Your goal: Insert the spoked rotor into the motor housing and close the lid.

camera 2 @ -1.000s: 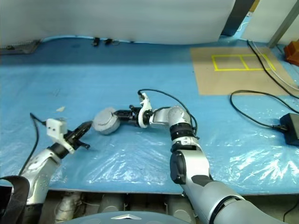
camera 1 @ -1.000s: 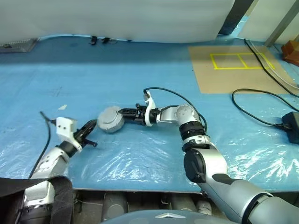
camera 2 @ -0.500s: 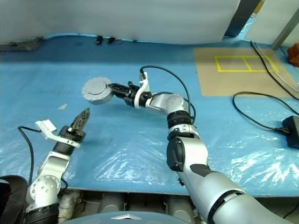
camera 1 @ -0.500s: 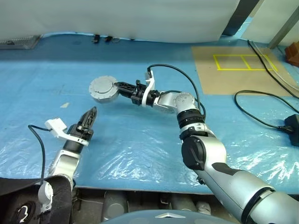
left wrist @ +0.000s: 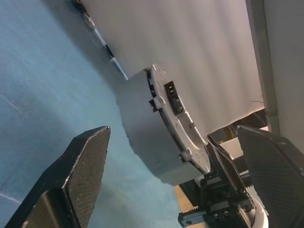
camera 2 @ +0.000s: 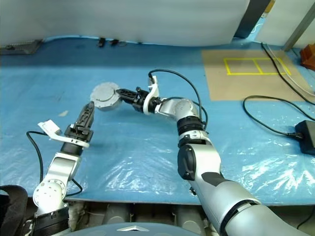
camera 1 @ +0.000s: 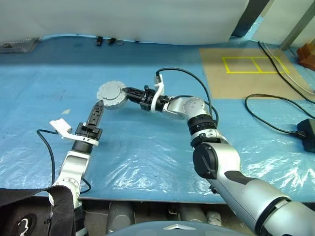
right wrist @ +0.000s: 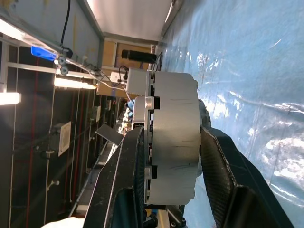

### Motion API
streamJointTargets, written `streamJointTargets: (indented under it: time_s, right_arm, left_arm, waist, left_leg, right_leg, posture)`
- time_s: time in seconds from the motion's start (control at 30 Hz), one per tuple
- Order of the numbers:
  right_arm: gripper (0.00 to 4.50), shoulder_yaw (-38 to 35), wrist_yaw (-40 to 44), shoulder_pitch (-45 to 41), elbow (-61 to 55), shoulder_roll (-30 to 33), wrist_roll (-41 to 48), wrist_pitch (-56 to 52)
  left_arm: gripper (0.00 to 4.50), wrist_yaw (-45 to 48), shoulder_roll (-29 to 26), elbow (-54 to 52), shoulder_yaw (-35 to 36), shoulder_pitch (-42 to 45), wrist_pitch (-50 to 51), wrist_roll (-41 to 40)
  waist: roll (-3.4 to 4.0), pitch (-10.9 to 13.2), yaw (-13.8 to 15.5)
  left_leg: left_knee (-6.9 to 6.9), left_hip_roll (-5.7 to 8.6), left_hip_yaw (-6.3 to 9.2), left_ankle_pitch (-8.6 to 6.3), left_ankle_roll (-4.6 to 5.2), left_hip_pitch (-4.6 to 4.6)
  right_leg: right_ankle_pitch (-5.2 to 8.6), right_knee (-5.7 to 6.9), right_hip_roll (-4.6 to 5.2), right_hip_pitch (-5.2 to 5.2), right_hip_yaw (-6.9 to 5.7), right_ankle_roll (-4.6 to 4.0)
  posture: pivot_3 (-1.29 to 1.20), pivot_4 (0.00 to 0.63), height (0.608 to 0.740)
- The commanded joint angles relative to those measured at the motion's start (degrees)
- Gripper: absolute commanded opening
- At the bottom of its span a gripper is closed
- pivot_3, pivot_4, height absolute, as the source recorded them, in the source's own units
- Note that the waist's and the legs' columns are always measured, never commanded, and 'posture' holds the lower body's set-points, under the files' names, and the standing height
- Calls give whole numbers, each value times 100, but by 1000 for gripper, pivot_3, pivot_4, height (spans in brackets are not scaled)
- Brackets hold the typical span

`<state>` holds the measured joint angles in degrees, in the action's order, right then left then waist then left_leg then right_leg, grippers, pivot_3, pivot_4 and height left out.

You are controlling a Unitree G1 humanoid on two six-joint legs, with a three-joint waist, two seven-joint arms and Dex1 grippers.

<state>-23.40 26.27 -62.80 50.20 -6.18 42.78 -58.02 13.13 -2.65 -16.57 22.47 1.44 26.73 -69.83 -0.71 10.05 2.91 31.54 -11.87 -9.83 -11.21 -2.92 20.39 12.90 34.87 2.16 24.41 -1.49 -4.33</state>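
My right gripper (camera 1: pixel 123 93) is shut on the edge of a round light-grey drum (camera 1: pixel 110 93) and holds it clear of the blue sheet, left of the table's middle. In the right wrist view the fingers (right wrist: pixel 131 161) clamp its two flat faces. The drum looks like the motor housing with the lid (left wrist: pixel 176 124) seated on one face. The spoked rotor is hidden. My left gripper (camera 1: pixel 99 105) stands open just in front of and below the drum, pointing at it. In the left wrist view the drum (left wrist: pixel 145 128) sits between and beyond the spread fingers (left wrist: pixel 84 164), apart from them.
Crinkled blue plastic sheet (camera 1: pixel 147 147) covers the table. A cardboard sheet (camera 1: pixel 246 73) with a yellow taped rectangle lies at the back right. Black cables (camera 1: pixel 275 110) and a black adapter (camera 1: pixel 308 132) lie at the right. A white curtain (camera 1: pixel 138 19) closes the back.
My right gripper lifted the drum off the sheet and is still moving. My left gripper opened, rolled, rose and came up close under the drum.
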Motion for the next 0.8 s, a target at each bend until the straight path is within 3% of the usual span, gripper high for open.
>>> streamJointTargets:
  time_s: [0.03, 0.3, 0.8]
  right_arm:
    - [1293, -63, 287, -139, -303, -59, 236, -4]
    - [1293, -55, 441, -61, -495, -46, 331, -237]
    - [1293, -55, 331, 48, -600, -103, 284, -235]
  left_arm:
    - [4450, -97, 58, 99, -106, 156, -104, 144]
    - [4450, -87, 129, 354, -222, 312, -174, 393]
    - [4450, -130, 529, 656, -13, 814, -260, -80]
  waist:
    - [0, 0, 12]
    - [-1, 1, 26]
    - [-1, 2, 46]
  left_leg:
    - [4, 0, 1, 0, 0, 1]
    - [22, -2, 5, 0, 1, 5]
    - [69, -4, 15, 0, 0, 13]
  right_leg:
    - [0, 1, 0, 0, 0, 0]
    - [-1, 16, 0, 0, -3, 1]
    - [6, 54, 4, 0, -4, -13]
  posture:
    - [0, 150, 740]
    - [0, 150, 740]
    - [0, 150, 740]
